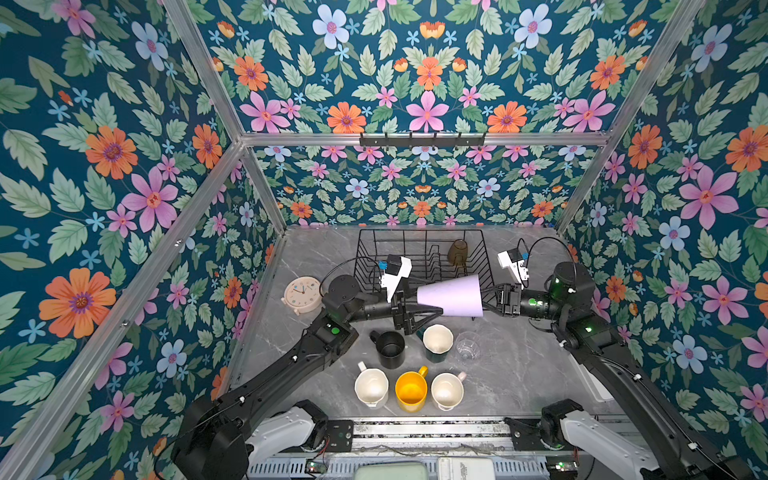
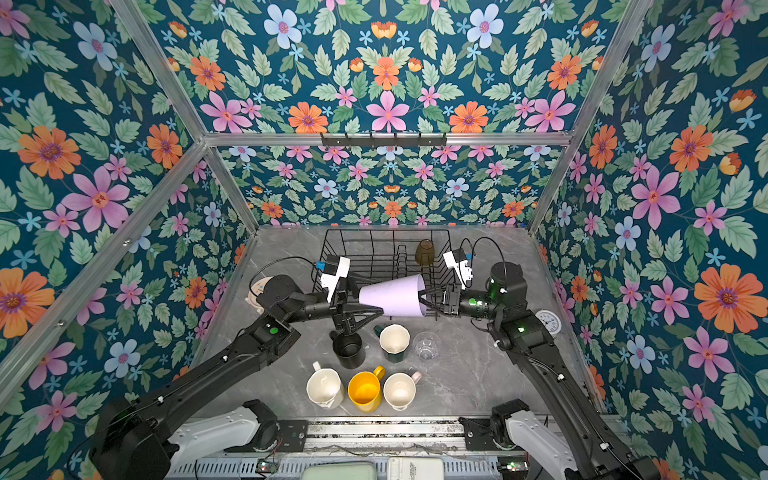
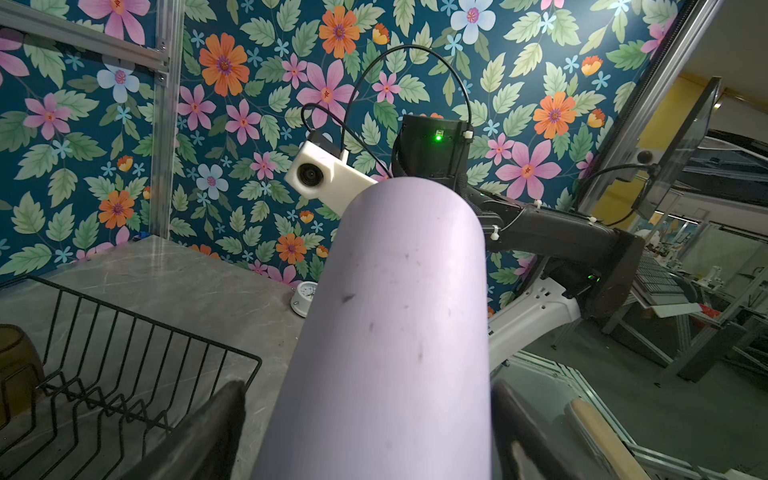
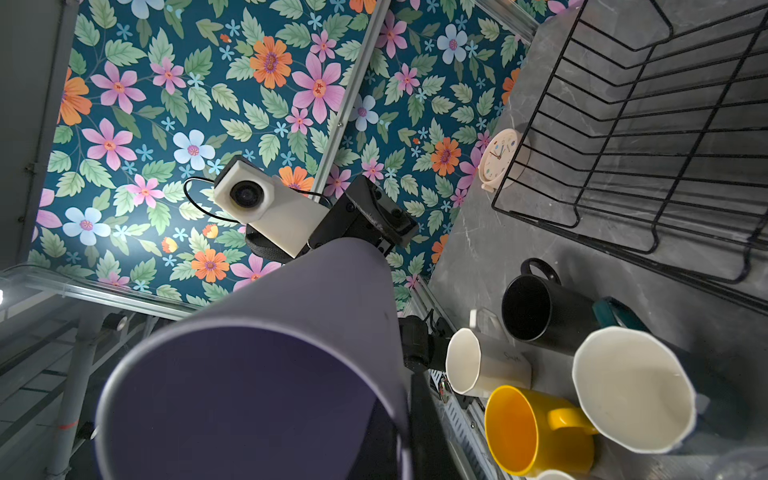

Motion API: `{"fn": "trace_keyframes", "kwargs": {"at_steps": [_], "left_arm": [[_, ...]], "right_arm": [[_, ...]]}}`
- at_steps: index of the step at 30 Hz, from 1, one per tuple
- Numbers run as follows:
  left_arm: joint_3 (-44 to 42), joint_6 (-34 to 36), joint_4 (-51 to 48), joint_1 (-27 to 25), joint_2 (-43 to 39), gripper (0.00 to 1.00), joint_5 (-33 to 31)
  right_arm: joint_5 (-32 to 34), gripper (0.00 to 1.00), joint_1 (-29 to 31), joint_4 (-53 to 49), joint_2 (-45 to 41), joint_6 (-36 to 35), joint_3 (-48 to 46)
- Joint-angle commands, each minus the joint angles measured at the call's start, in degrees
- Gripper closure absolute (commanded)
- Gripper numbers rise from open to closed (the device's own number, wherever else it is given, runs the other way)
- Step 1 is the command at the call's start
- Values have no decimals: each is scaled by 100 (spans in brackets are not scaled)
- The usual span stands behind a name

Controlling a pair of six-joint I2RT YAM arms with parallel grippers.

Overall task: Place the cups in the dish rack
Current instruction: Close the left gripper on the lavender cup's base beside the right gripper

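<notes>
**A:** Where is the lilac tumbler (image 1: 451,296) sitting?

**B:** It isn't sitting. It is lying on its side in the air, over the desk (image 1: 519,374) just in front of the dish rack (image 1: 415,231), with its mouth pointing toward the right arm.

**A:** What is holding it?

**B:** The right tool (image 1: 485,301) is pinching the rim, its jaws clamped together on the wall. The left tool (image 1: 428,301) is standing wide apart, with its fingers (image 3: 224,419) flanking the narrow base end. The left wrist view is showing a gap beside one of them.

**A:** And the other cups?

**B:** The olive-brown tumbler (image 1: 457,252) is standing inside the rack, toward its back right. Six are standing on the desk. The black mug (image 1: 390,349), dark-green mug (image 1: 437,338) and clear glass (image 1: 467,345) are forming one row. The white mug (image 1: 371,386), yellow mug (image 1: 411,390) and pale-pink mug (image 1: 447,390) are forming the nearer row.
</notes>
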Motion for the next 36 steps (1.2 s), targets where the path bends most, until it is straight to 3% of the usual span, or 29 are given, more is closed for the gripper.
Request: {"fn": "trace_keyframes", "kwargs": {"at_steps": [1,17,23,29,36], "left_arm": [[63,96,270,-67,38,8,68],[160,42,642,-335,277,12,252],[161,14,662,-343,224,19,279],[156,3,674,-343,162,27,278],[143,-37,683,-338,132,50,245]], "right_arm": [[-88,100,3,459,22,160,-36],[-206,100,15,1051,137,511,-234],[-298,100,8,1261,154,637,-324],[-214,100,13,1108,145,572,-346],[24,100,11,725,68,353,-338]]}}
